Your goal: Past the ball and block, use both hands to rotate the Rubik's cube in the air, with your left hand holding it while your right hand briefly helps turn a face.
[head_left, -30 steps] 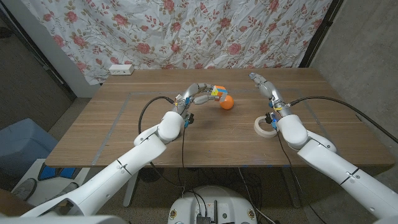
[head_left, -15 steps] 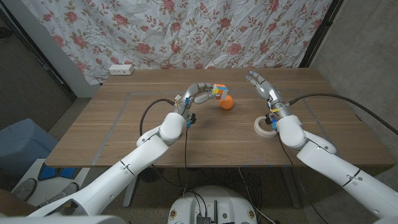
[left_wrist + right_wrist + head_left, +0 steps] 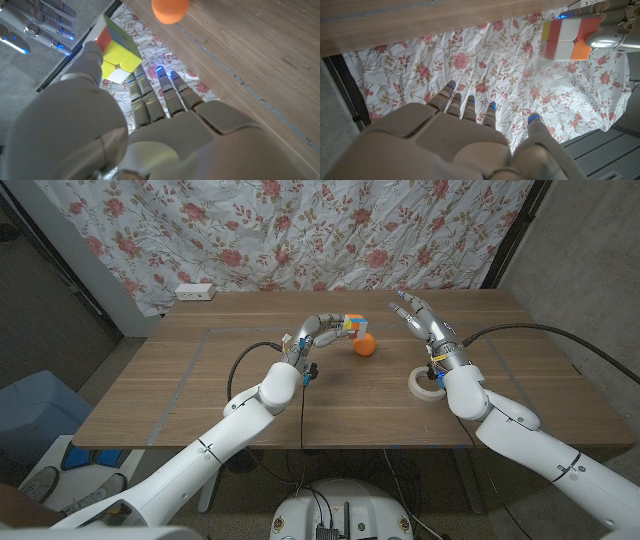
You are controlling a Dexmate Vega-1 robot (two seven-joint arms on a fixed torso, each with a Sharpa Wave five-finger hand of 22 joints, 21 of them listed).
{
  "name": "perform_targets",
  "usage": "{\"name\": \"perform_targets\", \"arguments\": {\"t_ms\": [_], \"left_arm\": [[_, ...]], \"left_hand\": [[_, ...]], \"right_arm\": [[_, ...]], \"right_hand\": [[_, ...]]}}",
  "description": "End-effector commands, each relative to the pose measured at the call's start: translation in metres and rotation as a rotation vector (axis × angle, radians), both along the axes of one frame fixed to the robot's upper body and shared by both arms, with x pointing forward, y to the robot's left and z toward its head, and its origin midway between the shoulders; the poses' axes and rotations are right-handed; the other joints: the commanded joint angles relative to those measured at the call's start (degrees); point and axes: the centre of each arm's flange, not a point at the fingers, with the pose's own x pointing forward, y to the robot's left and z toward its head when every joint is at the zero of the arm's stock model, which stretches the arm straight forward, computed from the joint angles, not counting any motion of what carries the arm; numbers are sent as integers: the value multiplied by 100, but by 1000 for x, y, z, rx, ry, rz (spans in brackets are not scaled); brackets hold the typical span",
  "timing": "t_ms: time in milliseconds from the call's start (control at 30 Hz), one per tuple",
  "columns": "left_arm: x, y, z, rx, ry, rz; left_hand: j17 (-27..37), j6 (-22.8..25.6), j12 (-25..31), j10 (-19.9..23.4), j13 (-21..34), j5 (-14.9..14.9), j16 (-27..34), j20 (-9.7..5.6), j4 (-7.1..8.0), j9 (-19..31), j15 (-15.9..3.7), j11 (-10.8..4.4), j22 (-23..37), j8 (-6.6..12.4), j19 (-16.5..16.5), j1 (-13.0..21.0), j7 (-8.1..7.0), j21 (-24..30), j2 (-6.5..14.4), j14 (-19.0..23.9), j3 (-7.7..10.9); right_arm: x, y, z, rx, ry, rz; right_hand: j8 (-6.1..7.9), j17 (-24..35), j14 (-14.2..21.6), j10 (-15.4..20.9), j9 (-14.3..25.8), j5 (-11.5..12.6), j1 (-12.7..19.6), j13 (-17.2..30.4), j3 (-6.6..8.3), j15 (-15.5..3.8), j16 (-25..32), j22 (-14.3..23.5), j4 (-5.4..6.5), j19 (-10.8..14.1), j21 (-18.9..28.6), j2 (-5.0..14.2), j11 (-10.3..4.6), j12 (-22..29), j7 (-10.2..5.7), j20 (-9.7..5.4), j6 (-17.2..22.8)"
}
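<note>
left hand (image 3: 322, 328) grips the Rubik's cube (image 3: 351, 324) up in the air, just above the orange ball (image 3: 365, 346) | right hand (image 3: 420, 315) spread empty, near the cube, apart | tape roll (image 3: 425, 384) on table (image 3: 200, 390)

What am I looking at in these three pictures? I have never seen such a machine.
It is a robot with two arms, standing at a wooden table. One camera sits on its head; one sits on each wrist, so those pictures appear turned. The left hand holds a Rubik's cube in the air. The right hand is raised beside it, fingers spread, holding nothing. On the table lie an orange ball and a roll of tape. A flowered cloth hangs behind.
</note>
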Motion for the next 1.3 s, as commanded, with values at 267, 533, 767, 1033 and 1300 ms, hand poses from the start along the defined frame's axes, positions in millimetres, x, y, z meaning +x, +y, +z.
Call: {"name": "perform_targets", "arguments": {"t_ms": [267,533,767,1033,1300], "left_arm": [[11,-6,0,-73,4,-25],[15,-8,0,-100,8,-39],[18,-9,-1,-119,17,-54],[23,-8,-1,-130,22,-64],[26,-7,-2,-132,36,-71]], "left_hand": [[23,18,9,51,33,32,-4,17,-4,7,-770,4,18,11,-9,31,33,-22,78,38,-14],[23,19,5,54,44,32,-10,18,-2,8,-765,13,18,2,-16,23,42,-22,87,33,-28],[24,16,1,52,53,32,-13,19,1,10,-767,12,19,-7,-21,15,47,-21,101,29,-37],[25,13,-1,61,66,32,-14,26,3,12,-763,6,19,-20,-24,9,49,-19,124,33,-48],[25,23,-9,55,76,32,-14,31,1,13,-756,17,20,-26,-24,6,53,-16,136,42,-58]], "right_arm": [[-8,11,-1,-119,1,-47],[-7,13,-1,-174,11,-63],[-6,17,-2,-219,17,-81],[-7,22,-2,-246,0,-94],[-10,33,-4,-285,4,-101]], "right_hand": [[-68,1,-63,-141,4,1,-68,-9,-52,239,8,22,-7,-52,45,44,147,14,-24,91,-360],[-73,-10,-29,-45,4,12,-72,-17,-61,303,37,21,-16,-51,64,29,287,69,-29,147,-596],[-28,-25,141,201,11,21,-85,-19,-74,303,110,20,-24,-20,84,4,466,154,-31,188,-685],[-18,-31,131,195,15,25,-91,-17,-82,321,104,20,-28,-2,91,-12,502,142,-32,188,-724],[27,-40,57,118,23,29,-91,-15,-86,331,71,20,-36,-7,88,-21,524,106,-24,187,-655]]}}
